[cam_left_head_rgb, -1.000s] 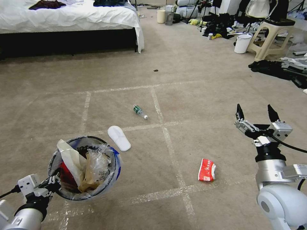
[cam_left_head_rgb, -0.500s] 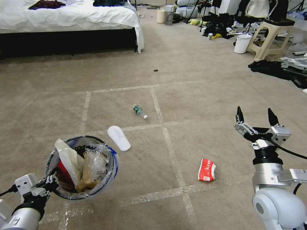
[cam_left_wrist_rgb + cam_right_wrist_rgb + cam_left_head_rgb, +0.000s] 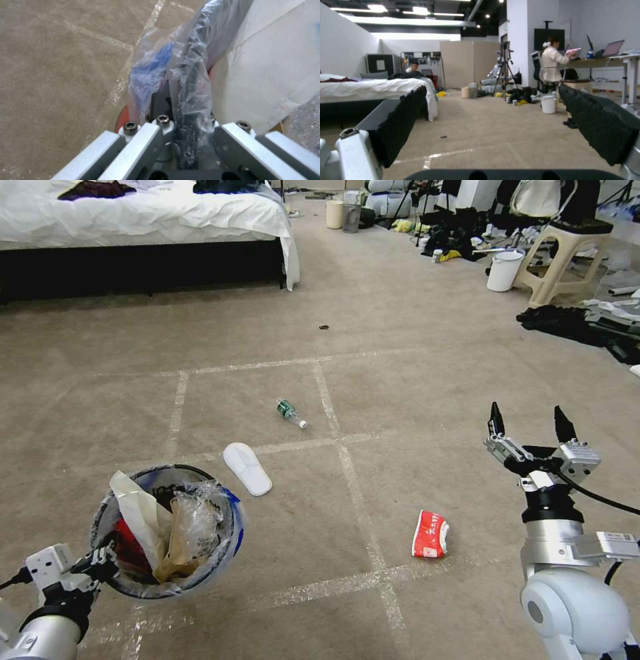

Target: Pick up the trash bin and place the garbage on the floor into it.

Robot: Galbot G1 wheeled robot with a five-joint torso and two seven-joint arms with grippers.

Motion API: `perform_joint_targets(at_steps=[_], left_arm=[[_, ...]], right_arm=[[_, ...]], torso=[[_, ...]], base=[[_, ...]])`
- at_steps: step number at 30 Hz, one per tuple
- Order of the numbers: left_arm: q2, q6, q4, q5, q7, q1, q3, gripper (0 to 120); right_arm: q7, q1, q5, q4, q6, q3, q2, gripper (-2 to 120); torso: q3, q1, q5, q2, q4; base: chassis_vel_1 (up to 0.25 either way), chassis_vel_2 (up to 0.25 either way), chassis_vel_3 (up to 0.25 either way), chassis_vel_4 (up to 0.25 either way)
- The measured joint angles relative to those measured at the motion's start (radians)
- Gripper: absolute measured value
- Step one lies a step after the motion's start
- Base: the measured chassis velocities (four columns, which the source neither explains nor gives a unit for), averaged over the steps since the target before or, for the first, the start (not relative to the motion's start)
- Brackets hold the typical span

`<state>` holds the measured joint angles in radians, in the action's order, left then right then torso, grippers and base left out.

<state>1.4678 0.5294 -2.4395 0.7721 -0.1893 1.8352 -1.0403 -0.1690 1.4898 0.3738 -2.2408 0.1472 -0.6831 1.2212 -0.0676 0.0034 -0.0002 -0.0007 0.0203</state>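
The trash bin (image 3: 230,527), with a dark rim and a clear liner, hangs above the carpet at the lower left, stuffed with tan paper and crumpled plastic. My left gripper (image 3: 100,567) is shut on the bin's near rim (image 3: 191,82), with the liner pinched between its fingers (image 3: 156,140). Garbage lies on the floor: a red wrapper (image 3: 431,534), a white slipper sole (image 3: 247,468) and a green-labelled bottle (image 3: 291,413). My right gripper (image 3: 527,427) is open, held above the floor to the right of the wrapper, with nothing between its pads (image 3: 403,120).
A bed (image 3: 133,220) fills the far left. A white bucket (image 3: 501,271), a beige stool (image 3: 567,253) and dark clothes (image 3: 573,323) crowd the far right. Tape lines (image 3: 347,460) cross the open carpet, and a small dark scrap (image 3: 324,327) lies farther off.
The left gripper has carried the bin a little to the left. The right gripper has sunk slightly and stays open. The litter on the floor has not moved.
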Motion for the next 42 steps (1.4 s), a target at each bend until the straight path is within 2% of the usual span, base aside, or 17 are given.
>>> perform_joint_targets(at_steps=[15, 19, 31, 42], left_arm=[[-0.005, -0.001, 0.025, 0.004, -0.005, -0.004, -0.011, 1], [-0.011, 0.002, 0.042, 0.002, -0.015, -0.004, -0.023, 1], [-0.018, 0.005, 0.065, 0.004, -0.019, -0.010, -0.036, 1], [-0.016, 0.005, 0.064, 0.004, -0.018, -0.011, -0.031, 1]], right_arm=[[-0.003, 0.006, -0.002, 0.011, 0.004, 0.000, -0.003, 100], [-0.002, 0.006, -0.002, 0.014, 0.004, 0.003, -0.001, 100], [0.000, 0.011, -0.002, 0.019, 0.005, 0.006, 0.002, 100], [-0.001, 0.011, -0.002, 0.025, 0.012, 0.005, -0.003, 100]], torso=[[0.000, 0.000, 0.0001, 0.000, 0.0006], [0.000, 0.000, 0.0000, 0.000, -0.0001], [0.000, 0.000, 0.0000, 0.000, 0.0000], [0.000, 0.000, 0.0002, 0.000, 0.0001]], base=[[-0.055, -0.062, -0.056, -0.055], [0.000, 0.000, 0.000, 0.000], [0.000, 0.000, 0.000, 0.000], [-0.105, 0.095, 0.112, -0.106]])
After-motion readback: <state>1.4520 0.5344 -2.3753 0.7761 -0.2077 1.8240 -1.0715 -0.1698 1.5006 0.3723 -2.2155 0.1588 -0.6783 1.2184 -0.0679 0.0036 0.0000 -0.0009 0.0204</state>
